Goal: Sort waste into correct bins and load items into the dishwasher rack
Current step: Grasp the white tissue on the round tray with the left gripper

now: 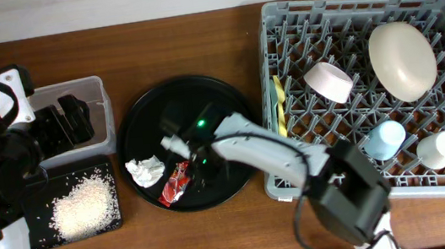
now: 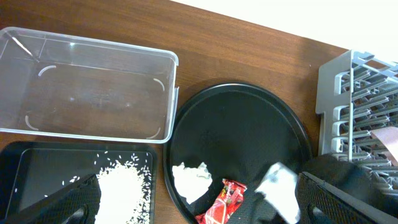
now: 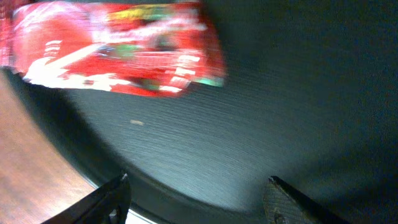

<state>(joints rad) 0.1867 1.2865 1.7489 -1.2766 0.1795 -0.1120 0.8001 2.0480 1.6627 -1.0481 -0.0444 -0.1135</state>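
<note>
The right claw (image 3: 196, 198) hangs with its fingers apart, gripping nothing, low over the round black tray (image 3: 280, 93). The red wrapper (image 3: 118, 50) lies just ahead, with the tissue (image 1: 146, 169) beside it. The left claw (image 1: 75, 119) is spread open over the clear tub (image 2: 87, 93).

Red wrapper (image 3: 118, 56) — blurred, cropped at top-left edge

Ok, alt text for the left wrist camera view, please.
A round black tray holds a white tissue and a red wrapper, beside the corner of a grey rack. To its left sit an empty clear tub and, nearer the camera, a rectangular black tray with white grains.
</note>
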